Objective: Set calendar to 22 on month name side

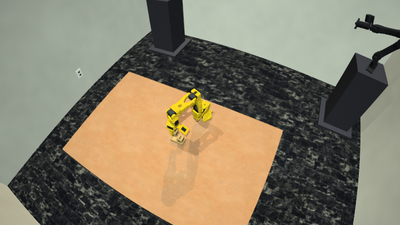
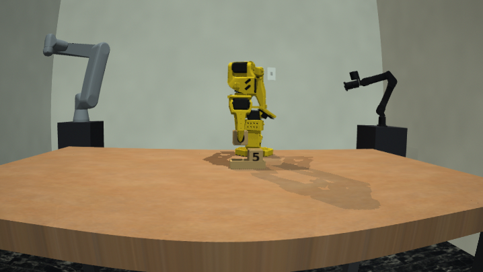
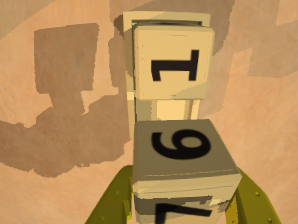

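Observation:
My yellow gripper (image 2: 239,137) is shut on a tan number cube (image 2: 239,138) and holds it a little above the left, empty half of the wooden tray (image 2: 247,164). In the wrist view the held cube (image 3: 184,163) sits between my two fingers and shows a 6 or 9 on one face and a 7 on the face below it. The other cube (image 2: 255,155) stands in the right half of the tray and shows a 5 towards the exterior camera. In the wrist view this cube (image 3: 173,63) shows a 1 on top. The month's name is not readable.
The arm's base (image 1: 201,111) stands just behind the tray (image 1: 175,139) on the wooden table. A grey arm (image 2: 81,74) and a black arm (image 2: 378,91) stand on dark pedestals beyond the table's far corners.

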You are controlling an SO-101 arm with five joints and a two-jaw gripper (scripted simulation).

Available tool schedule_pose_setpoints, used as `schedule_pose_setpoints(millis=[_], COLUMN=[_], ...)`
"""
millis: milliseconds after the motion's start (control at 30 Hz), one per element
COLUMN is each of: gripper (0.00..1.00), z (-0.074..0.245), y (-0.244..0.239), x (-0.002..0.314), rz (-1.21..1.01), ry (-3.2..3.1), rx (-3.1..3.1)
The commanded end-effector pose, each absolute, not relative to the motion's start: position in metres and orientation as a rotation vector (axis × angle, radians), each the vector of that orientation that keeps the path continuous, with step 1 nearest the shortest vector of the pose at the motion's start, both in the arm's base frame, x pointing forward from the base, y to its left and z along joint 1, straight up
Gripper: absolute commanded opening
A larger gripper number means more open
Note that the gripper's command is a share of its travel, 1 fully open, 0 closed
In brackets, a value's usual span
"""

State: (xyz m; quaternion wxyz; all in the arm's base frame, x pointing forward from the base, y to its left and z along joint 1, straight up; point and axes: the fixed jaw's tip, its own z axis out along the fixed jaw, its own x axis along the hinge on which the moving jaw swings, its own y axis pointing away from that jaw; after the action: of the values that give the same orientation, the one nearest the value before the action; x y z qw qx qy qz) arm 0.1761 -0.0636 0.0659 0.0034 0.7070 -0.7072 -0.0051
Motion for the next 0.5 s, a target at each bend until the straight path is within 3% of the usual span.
schedule_pose_setpoints(millis=[0,467], gripper=[0.00,0.00], z=[0.0748,0.0748], y=[-0.0666,-0.0680], x=[0.1812,0.1819], rz=[0.058,0.058], ry=[-2.251,-2.253], rx=[2.216,2.214])
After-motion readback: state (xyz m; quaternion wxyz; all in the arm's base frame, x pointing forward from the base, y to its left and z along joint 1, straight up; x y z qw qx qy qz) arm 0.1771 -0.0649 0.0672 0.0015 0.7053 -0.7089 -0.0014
